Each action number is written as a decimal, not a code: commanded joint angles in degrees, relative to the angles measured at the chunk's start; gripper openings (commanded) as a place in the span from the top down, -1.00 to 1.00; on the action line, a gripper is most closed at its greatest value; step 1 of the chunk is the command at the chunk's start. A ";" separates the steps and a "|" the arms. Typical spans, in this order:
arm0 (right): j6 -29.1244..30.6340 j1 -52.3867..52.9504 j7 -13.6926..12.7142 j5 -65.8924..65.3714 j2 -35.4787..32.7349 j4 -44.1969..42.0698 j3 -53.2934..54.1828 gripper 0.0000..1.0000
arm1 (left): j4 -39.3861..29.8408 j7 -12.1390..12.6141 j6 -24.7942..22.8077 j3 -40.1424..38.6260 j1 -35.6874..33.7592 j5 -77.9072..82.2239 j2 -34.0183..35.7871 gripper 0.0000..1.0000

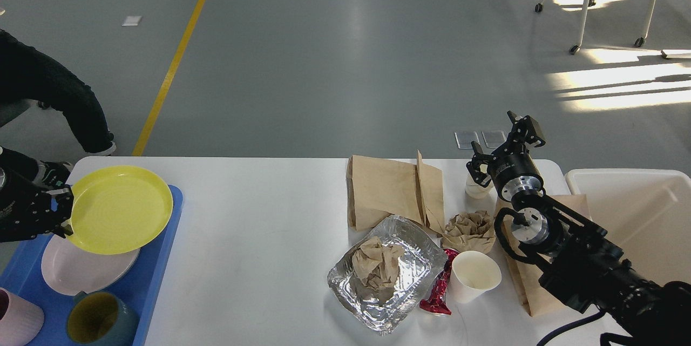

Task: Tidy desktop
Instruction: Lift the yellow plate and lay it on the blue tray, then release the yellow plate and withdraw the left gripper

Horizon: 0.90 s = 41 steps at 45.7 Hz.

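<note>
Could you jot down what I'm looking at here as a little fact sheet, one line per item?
Surface: large white rectangular desktop
Left gripper: shut on round yellow plastic plate, held over the blue tray
In tray: pale pink plate, dark teal mug, pink cup
Right gripper: open, empty, raised above the desktop's far right
Rubbish: flat brown paper bag, crumpled foil tray with wadded paper, white paper cup, red wrapper
Right edge: cream plastic bin

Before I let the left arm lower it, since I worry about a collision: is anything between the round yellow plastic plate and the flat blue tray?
Yes. A pale pink round plate lies in the blue tray under the yellow plate, which the left gripper holds at its rim. The yellow plate would land on it, not on the tray floor.
</note>
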 commanded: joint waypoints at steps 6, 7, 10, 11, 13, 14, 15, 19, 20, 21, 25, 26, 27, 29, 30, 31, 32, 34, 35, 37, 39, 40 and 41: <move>-0.01 0.00 0.00 0.00 0.00 0.00 0.00 -1.00 | 2.05 -0.01 0.00 -4.75 7.00 0.00 2.11 1.00; -0.01 0.00 0.00 0.00 0.00 0.00 0.00 -1.00 | 2.31 -0.01 0.00 -5.27 7.62 0.00 2.11 1.00; -0.01 0.00 0.00 0.00 0.00 0.00 0.00 -1.00 | 3.28 -0.01 0.00 -6.86 9.64 0.00 2.02 1.00; -0.01 0.00 0.00 0.00 0.00 0.00 0.00 -1.00 | 3.28 -0.01 0.00 -7.03 9.99 0.00 2.02 1.00; -0.01 0.00 0.00 0.00 0.00 0.00 0.00 -1.00 | 3.28 -0.01 0.00 -7.21 10.26 0.00 1.94 1.00; -0.01 0.00 0.00 0.00 0.00 0.00 0.00 -1.00 | 3.28 -0.01 0.00 -7.21 10.26 0.00 1.76 1.00; -0.01 0.00 0.00 0.00 0.00 0.00 0.00 -1.00 | 3.28 -0.01 0.00 -7.21 10.26 0.00 1.76 1.00; -0.01 0.00 0.00 0.00 0.00 0.00 0.00 -1.00 | 3.28 -0.01 0.00 -7.21 10.52 0.00 1.67 1.00; -0.01 0.00 0.00 0.00 0.00 0.00 0.00 -1.00 | 3.28 -0.01 0.00 -7.30 10.87 0.00 1.67 1.00; -0.01 0.00 0.00 0.00 0.00 0.00 0.00 -1.00 | 3.28 -0.01 0.00 -7.30 11.22 0.00 1.76 1.00; -0.01 0.00 0.00 0.00 0.00 0.00 0.00 -1.00 | 3.37 -0.01 0.00 -7.74 12.19 0.00 1.76 1.00; -0.01 0.00 0.00 0.00 0.00 0.00 0.00 -1.00 | 3.37 -0.01 0.24 -8.00 12.37 0.00 1.76 1.00; -0.01 0.00 0.00 0.00 0.00 0.00 0.00 -1.00 | 3.37 -0.01 0.51 -8.18 12.46 0.00 1.85 1.00; -0.01 0.00 0.00 0.00 0.00 0.00 0.00 -1.00 | 3.54 -0.01 0.86 -8.35 12.55 0.00 1.93 1.00; -0.01 0.00 0.00 0.00 0.00 0.00 0.00 -1.00 | 3.89 -0.01 0.95 -8.35 12.55 0.00 1.93 1.00; -0.01 0.00 0.00 0.00 0.00 0.00 0.00 -1.00 | 4.24 -0.01 0.95 -8.35 12.55 0.00 2.02 1.00; -0.01 0.00 0.00 0.00 0.00 0.00 0.00 -1.00 | 4.68 -0.01 0.95 -8.35 12.55 0.00 2.02 1.00; -0.01 0.00 0.00 0.00 0.00 0.00 0.00 -1.00 | 5.82 -0.01 1.04 -8.35 12.72 0.00 2.02 1.00; -0.01 0.00 0.00 0.00 0.00 0.00 0.00 -1.00 | 6.44 -0.01 1.12 -8.35 12.81 0.00 2.02 1.00; -0.01 0.00 0.00 0.00 0.00 0.00 0.00 -1.00 | 7.41 -0.01 1.39 -8.53 13.07 -0.08 2.02 1.00; -0.01 0.00 0.00 0.00 0.00 0.00 0.00 -1.00 | 7.94 -0.01 2.00 -8.79 13.33 -0.08 2.02 1.00; -0.01 0.00 0.00 0.00 0.00 0.00 0.00 -1.00 | 8.11 -0.01 2.27 -9.06 13.51 -0.08 2.02 1.00; -0.01 0.00 0.00 0.00 0.00 0.00 0.00 -1.00 | 8.11 -0.01 2.53 -9.23 13.60 -0.08 2.02 1.00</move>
